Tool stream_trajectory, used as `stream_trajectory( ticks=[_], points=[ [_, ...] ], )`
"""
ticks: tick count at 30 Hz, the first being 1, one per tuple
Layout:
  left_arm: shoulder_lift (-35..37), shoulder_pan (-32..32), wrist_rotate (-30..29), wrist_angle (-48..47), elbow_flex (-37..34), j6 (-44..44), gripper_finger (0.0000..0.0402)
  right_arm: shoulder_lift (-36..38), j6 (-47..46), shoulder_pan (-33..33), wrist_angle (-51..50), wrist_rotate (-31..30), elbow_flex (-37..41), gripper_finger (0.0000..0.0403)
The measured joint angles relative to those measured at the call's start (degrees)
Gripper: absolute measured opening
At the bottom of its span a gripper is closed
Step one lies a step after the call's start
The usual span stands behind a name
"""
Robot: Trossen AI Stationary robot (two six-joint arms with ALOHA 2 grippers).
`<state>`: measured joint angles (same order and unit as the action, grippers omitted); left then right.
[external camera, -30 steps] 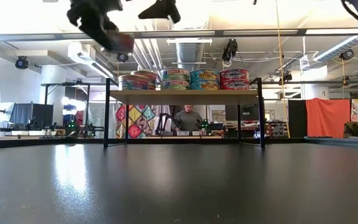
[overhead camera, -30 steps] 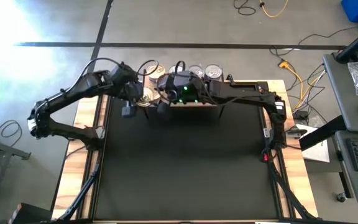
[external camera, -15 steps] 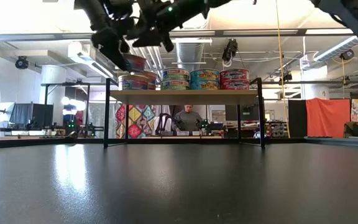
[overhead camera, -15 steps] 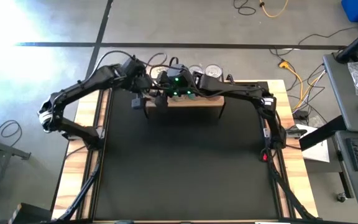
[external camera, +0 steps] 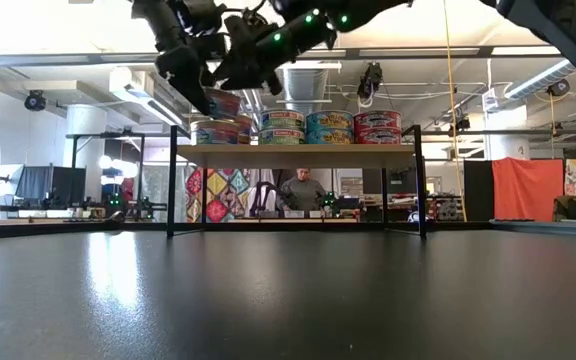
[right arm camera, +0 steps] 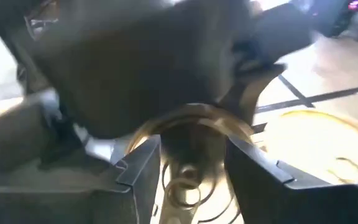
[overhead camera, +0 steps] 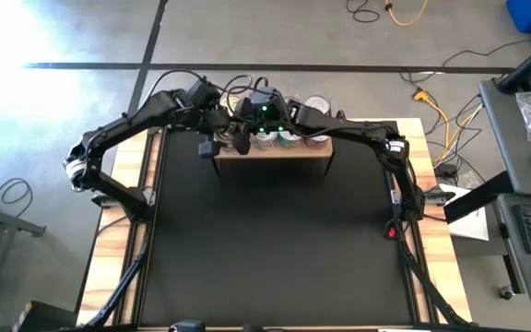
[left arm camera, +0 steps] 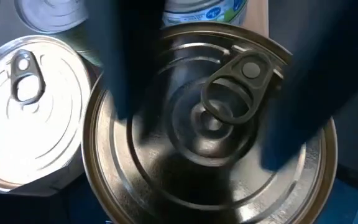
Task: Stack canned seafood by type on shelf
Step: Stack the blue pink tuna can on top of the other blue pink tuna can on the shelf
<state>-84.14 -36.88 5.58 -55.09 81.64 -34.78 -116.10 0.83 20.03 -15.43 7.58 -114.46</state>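
gold can (left arm camera: 210, 124) gripped in left hand (overhead camera: 218, 136), right above shelf's (overhead camera: 270, 152) left end stack; right hand (overhead camera: 243, 140) open beside.

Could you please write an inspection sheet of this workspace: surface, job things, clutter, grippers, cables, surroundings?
Surface: black-topped table with wooden edges, bare in front of the shelf.
Job things: low light-wood shelf on dark legs at the far edge, carrying short round labelled seafood tins, some stacked two high; a gold-lidded tin with a ring pull fills the left wrist view.
Clutter: nothing seen on the table.
Grippers: left gripper and right gripper are both above the shelf's left end.
Cables: yellow and black cables on the floor.
Surroundings: a seated person behind the shelf.
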Motion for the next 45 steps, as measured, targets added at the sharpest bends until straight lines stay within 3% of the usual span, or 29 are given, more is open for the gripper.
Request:
stream_trajectory(
  ticks=[5,10,32,45],
  points=[
    [0.0,0.0,-0.2,-0.5,0.1,0.8,0.0375,-3.1,0.3,0.2,7.3,2.9,0.6,0.0175],
    [0.0,-0.1,-0.6,-1.5,-0.1,1.4,0.0375,-6.1,-1.2,0.9,8.5,3.7,-1.5,0.0168],
    [-2.7,-0.2,3.2,-0.6,0.2,5.1,0.0375,-6.7,1.8,1.6,-2.4,3.0,-2.5,0.0135],
    [-2.8,-0.4,4.0,-4.0,1.7,5.6,0.0375,-6.7,1.8,1.7,-6.2,2.8,-2.4,0.0087]
  ],
)
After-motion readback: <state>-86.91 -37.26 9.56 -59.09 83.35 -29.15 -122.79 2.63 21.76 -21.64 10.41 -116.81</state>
